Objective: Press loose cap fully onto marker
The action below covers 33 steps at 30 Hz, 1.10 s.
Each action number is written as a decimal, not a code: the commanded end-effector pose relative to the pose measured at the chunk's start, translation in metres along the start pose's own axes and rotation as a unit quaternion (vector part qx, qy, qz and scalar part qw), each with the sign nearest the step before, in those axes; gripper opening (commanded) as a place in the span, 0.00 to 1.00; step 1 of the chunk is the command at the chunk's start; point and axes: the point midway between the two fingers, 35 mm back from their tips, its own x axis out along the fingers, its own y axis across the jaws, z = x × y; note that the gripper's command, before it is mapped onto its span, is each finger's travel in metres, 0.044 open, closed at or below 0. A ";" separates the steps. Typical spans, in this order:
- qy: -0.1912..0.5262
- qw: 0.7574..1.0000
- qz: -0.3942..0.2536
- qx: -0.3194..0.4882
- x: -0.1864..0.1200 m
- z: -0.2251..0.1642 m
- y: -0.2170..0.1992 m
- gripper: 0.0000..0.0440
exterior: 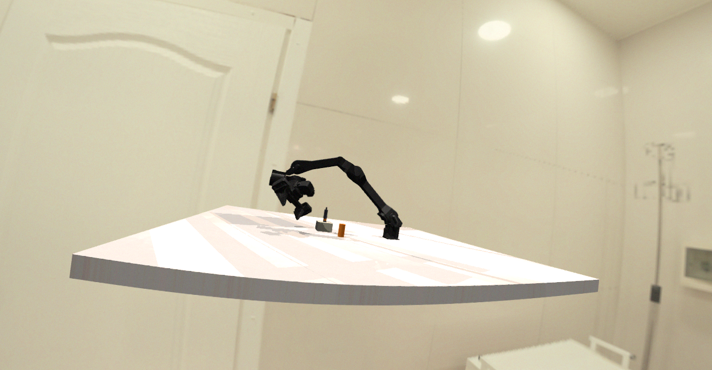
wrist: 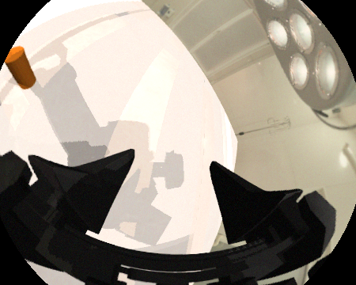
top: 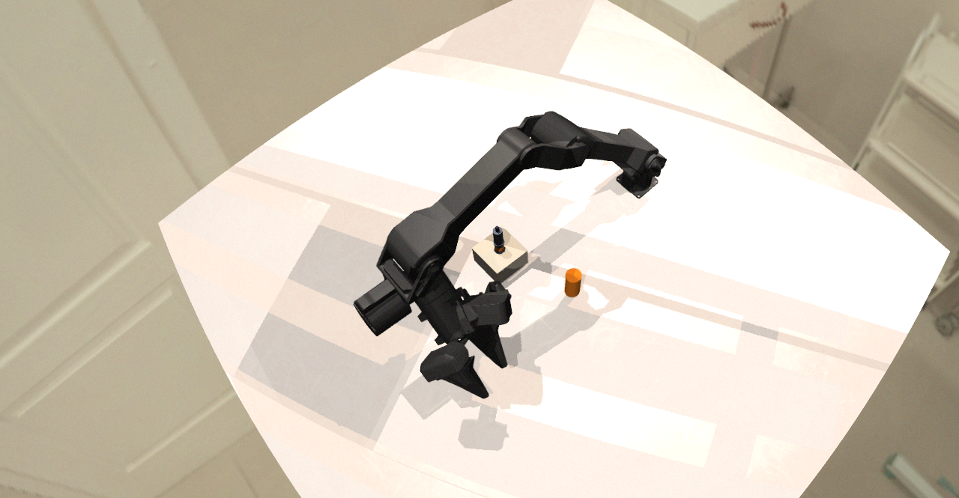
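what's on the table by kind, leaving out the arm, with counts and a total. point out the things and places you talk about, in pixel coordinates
Marker (top: 497, 236) (exterior: 325, 213), upright in the holder block: 1
Holder block (top: 498, 261) (exterior: 324, 226): 1
Orange cap (top: 572, 282) (exterior: 341, 230) (wrist: 21, 68), standing loose beside the block: 1
Total: 3

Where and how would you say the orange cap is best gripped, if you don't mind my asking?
Probably around the sides of the orange cap, coming from above: it stands upright, a plain cylinder, with nothing over its top.
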 end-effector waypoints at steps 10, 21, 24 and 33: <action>0.021 0.999 0.021 0.014 -0.018 0.018 0.001 0.53; 0.041 0.997 0.058 0.014 -0.028 0.043 0.009 0.54; 0.047 0.996 0.069 0.014 -0.030 0.049 0.012 0.55; 0.065 0.992 0.105 0.013 -0.037 0.067 0.023 0.56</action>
